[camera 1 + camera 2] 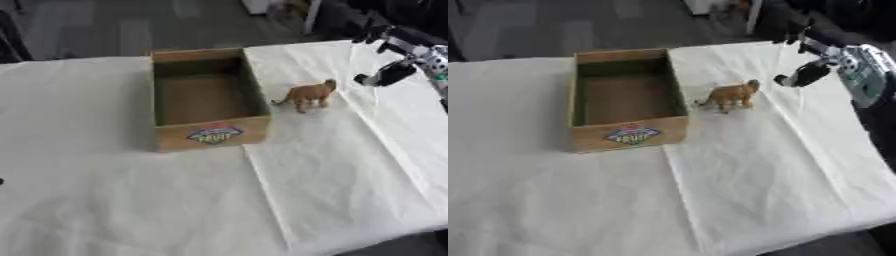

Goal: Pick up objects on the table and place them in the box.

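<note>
While my right robot hand (811, 70) hangs upper right, fingers spread wide, holding nothing; toy animal (308, 94) stands on counter (105, 200) just beside box (206, 97).

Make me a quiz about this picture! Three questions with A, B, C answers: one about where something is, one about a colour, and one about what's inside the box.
1. Where does the toy animal stand?
A. Inside the box
B. On the table, to the right of the box
C. On the table, to the left of the box

2. What colour is the toy animal?
A. Orange-brown
B. Blue
C. Green

3. What is inside the box?
A. Two toys
B. One ball
C. Nothing that shows

Answers:
1. B: it stands upright on the white cloth, just off the box's right wall, between the box and the right hand.
2. A: its body is orange-brown all over.
3. C: only the bare brown bottom of the box shows.
</note>
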Controlling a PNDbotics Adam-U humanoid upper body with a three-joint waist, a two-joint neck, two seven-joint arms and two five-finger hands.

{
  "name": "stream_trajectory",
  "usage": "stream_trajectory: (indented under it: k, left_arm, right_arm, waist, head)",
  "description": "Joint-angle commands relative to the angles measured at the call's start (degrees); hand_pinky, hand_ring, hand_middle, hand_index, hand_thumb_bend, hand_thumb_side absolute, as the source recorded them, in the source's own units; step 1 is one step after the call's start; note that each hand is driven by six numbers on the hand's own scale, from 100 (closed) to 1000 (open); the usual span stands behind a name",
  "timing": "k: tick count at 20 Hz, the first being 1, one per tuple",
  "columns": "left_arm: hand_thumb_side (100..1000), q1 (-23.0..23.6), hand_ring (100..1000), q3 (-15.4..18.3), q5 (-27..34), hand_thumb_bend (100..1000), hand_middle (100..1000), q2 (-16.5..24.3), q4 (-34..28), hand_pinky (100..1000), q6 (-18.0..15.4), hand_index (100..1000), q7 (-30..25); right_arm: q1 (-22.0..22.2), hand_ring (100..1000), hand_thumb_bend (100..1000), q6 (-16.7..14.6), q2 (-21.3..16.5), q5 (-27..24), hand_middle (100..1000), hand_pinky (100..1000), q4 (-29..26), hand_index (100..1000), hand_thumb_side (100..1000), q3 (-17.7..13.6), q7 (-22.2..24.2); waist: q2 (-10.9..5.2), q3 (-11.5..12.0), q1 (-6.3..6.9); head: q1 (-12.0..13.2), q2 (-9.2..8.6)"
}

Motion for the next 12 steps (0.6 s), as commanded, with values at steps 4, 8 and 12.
stream_trajectory:
  k: [4,8,12]
  left_arm:
    - [535,-1.1,584,0.0,0.0,229,503,1.4,-1.5,543,0.0,502,-0.5]
    - [535,-1.2,585,0.0,0.0,231,503,1.2,-1.5,543,0.0,502,-0.5]
    - [535,-1.2,585,0.0,0.0,233,503,1.2,-1.5,542,-0.1,503,-0.5]
  right_arm:
    - [-1.9,890,418,-1.1,0.3,3.5,849,746,2.2,884,100,0.4,0.7]
    - [-2.1,897,420,-2.0,1.4,5.0,851,758,2.7,886,100,1.0,1.3]
    - [-2.2,925,419,-2.6,2.0,6.5,872,807,2.7,890,100,1.4,1.2]
  waist:
    - [-0.53,0.4,0.14]
    - [-0.36,0.6,0.22]
    - [-0.27,0.8,0.24]
  head:
    - [-0.3,-0.43]
    - [-0.3,-0.53]
    - [-0.3,-0.60]
